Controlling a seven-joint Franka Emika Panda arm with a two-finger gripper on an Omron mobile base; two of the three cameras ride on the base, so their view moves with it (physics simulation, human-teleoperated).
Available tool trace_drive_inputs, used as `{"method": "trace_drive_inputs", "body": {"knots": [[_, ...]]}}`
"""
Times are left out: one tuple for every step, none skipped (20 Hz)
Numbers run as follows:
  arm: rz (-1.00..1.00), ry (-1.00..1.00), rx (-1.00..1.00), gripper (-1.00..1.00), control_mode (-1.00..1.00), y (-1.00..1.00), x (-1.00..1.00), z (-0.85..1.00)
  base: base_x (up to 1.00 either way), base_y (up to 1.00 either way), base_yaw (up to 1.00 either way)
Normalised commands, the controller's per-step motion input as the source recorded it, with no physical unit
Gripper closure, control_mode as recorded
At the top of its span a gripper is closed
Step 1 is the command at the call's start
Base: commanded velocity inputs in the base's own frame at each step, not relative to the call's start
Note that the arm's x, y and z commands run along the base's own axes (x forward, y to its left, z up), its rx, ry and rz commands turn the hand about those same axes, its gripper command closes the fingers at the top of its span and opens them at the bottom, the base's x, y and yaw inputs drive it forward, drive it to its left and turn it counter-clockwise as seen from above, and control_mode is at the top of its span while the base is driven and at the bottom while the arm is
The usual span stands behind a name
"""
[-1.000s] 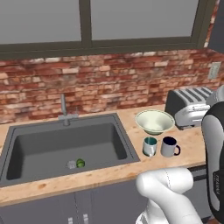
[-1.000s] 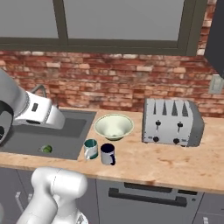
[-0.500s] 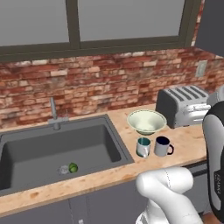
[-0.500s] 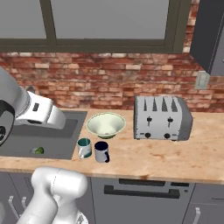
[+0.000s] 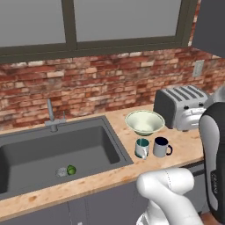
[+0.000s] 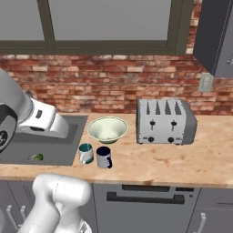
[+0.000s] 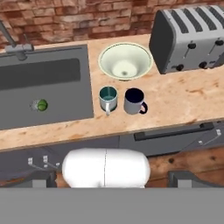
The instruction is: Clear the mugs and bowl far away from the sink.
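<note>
Waiting untouched beside the sink point(image 5: 61, 151): teal mug point(image 7: 108, 97), navy mug point(image 7: 134, 100), bowl point(image 7: 125, 61) | gripper point(image 7: 109, 180) gaped wide, empty | nothing cleared

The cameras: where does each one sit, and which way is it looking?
Left base view: behind the arm, on its left, looking down over the dark grey rectangular sink; the white arm fills the lower right.
Right base view: behind, on its right, facing the silver four-slot toaster; arm at left.
Hand view: high up, looking down at the counter.
All share the wide pale cream-green bowl.
</note>
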Motion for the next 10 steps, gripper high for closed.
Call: {"method": "trace_drive_inputs", "body": {"knots": [[0.0, 0.11, -0.09, -1.0, -1.0, 0.16, 0.0, -0.36, 0.0, 0.0, 0.0], [0.0, 0.1, -0.09, -1.0, -1.0, 0.16, 0.0, -0.38, 0.0, 0.0, 0.0], [0.0, 0.06, -0.09, -1.0, -1.0, 0.2, 0.0, -0.46, 0.0, 0.0, 0.0], [0.0, 0.06, -0.05, -1.0, -1.0, 0.15, 0.0, -0.48, 0.0, 0.0, 0.0], [0.0, 0.07, -0.03, -1.0, -1.0, 0.18, 0.0, -0.49, 0.0, 0.0, 0.0], [0.0, 0.07, -0.02, -1.0, -1.0, 0.17, 0.0, -0.5, 0.0, 0.0, 0.0], [0.0, 0.08, 0.0, -1.0, -1.0, 0.14, 0.0, -0.51, 0.0, 0.0, 0.0], [0.0, 0.07, 0.0, -1.0, -1.0, 0.13, 0.0, -0.51, 0.0, 0.0, 0.0], [0.0, 0.05, 0.0, -1.0, -1.0, 0.04, 0.0, -0.48, 0.0, 0.0, 0.0], [0.0, 0.0, 0.0, -1.0, -1.0, 0.0, 0.0, -0.44, 0.0, 0.0, 0.0]]}}
